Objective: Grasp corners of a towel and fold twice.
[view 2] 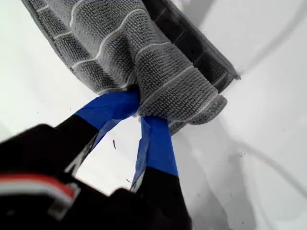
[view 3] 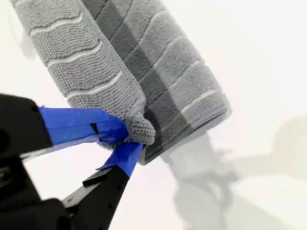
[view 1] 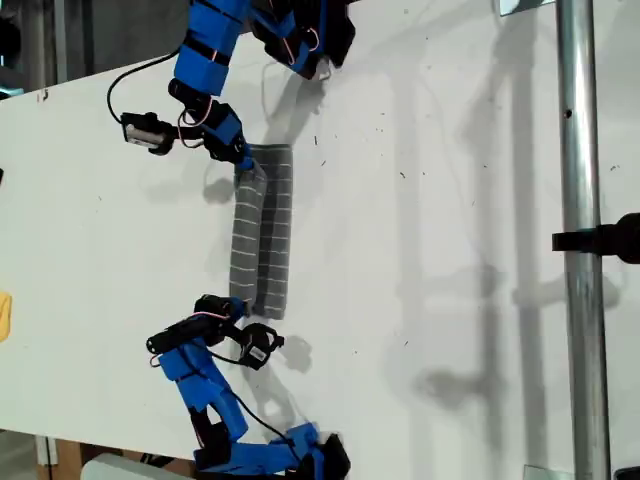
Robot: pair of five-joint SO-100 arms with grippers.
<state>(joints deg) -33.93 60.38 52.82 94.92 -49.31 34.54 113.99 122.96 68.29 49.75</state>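
Note:
The towel [view 1: 265, 240] lies on the white table [view 1: 450, 260] as a long narrow grey strip with thin white stripes, doubled lengthwise. My first gripper [view 1: 247, 165] [view 2: 139, 112] is shut on a bunched end of the towel [view 2: 120, 43], the end nearer the exterior view's top, and holds it slightly raised. A corner [view 2: 235, 74] of the lower layer pokes out beside it. My second gripper [view 1: 238, 302] [view 3: 129, 139] is shut on a corner [view 3: 141, 127] at the towel's [view 3: 168, 72] other end. That tip pokes out between the blue-taped fingers.
A metal pole [view 1: 580, 200] with a black clamp [view 1: 600, 240] runs down the exterior view's right. A yellow object [view 1: 3, 315] shows at that view's left edge. The table's edge runs along the exterior view's upper left. Both arm bases stand well beyond the towel's ends.

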